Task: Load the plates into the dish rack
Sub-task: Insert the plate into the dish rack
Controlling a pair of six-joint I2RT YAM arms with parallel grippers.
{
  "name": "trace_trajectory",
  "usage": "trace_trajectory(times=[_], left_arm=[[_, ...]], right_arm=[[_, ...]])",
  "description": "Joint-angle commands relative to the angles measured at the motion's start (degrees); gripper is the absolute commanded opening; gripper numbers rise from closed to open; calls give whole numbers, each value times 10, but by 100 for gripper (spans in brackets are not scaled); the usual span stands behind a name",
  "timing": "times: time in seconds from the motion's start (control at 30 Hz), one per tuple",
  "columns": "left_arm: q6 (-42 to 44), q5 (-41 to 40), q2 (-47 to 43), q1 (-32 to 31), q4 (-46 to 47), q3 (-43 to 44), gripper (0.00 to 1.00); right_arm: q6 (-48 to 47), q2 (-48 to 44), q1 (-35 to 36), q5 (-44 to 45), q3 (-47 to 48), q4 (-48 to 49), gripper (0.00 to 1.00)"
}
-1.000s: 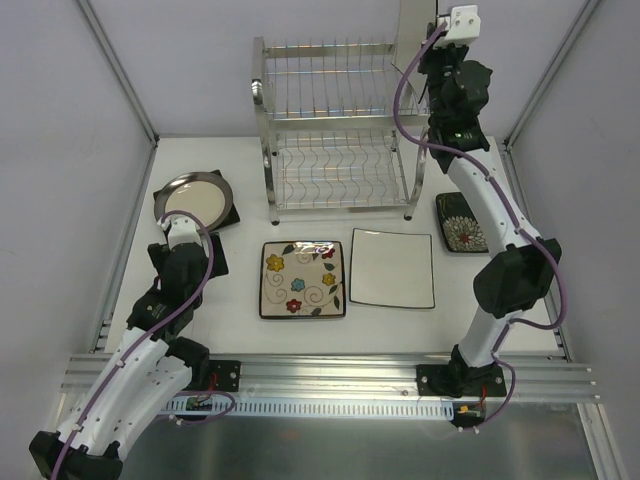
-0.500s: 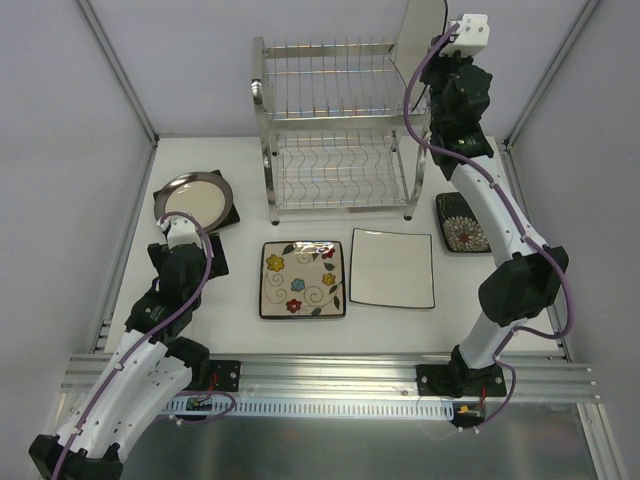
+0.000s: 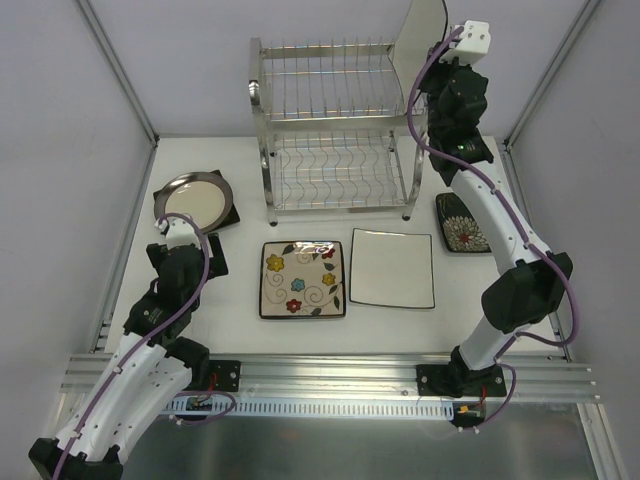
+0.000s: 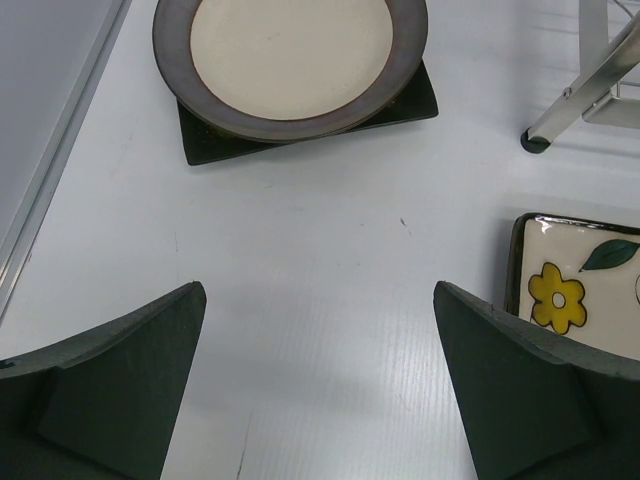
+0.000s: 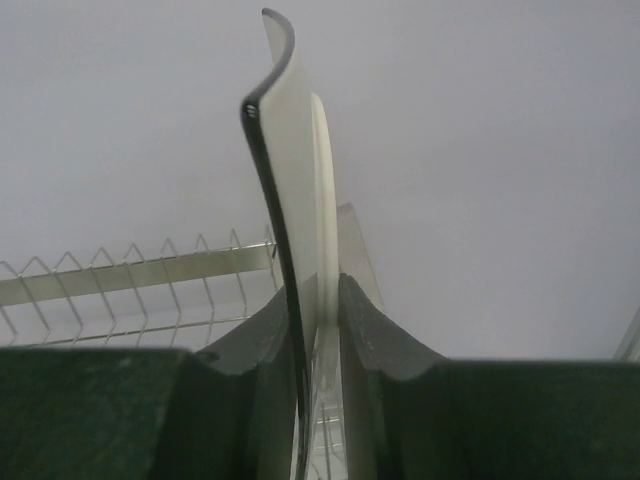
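- Here, the dish rack stands tall, both wire tiers bare.
- A pale plate hangs on edge above the rack's top right corner. Lowering it straight, its edge lined up with one slot, looks wisest.
- The right gripper pinches its lower rim.
- The left gripper hovers spread wide and empty near the round plate.

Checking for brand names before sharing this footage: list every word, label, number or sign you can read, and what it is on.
None: no word, number or sign is readable in any view.
The flowered plate and dark plate: painted flowers only, no lettering.
The raised plate: plain, no marking visible.
The small board on the front rail: too small to read.
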Motion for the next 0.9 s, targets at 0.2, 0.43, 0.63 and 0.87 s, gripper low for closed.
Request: trace_trajectory(times=[0.2,0.43,0.63,0.87], left_arm=[[10,9,-14,5,18,-4,99],[11,10,-24,4,19,-5,99],[10,11,-28,4,18,-5,99],[10,11,-28,5,18,-6,99]], right_arm=[[72,-11,42,-56,4,-117,33],[72,-13,41,-31,6,-138,42],[111,-11,22,-32,7,-156,29],[151,-16,6,-46,0,-164,24]])
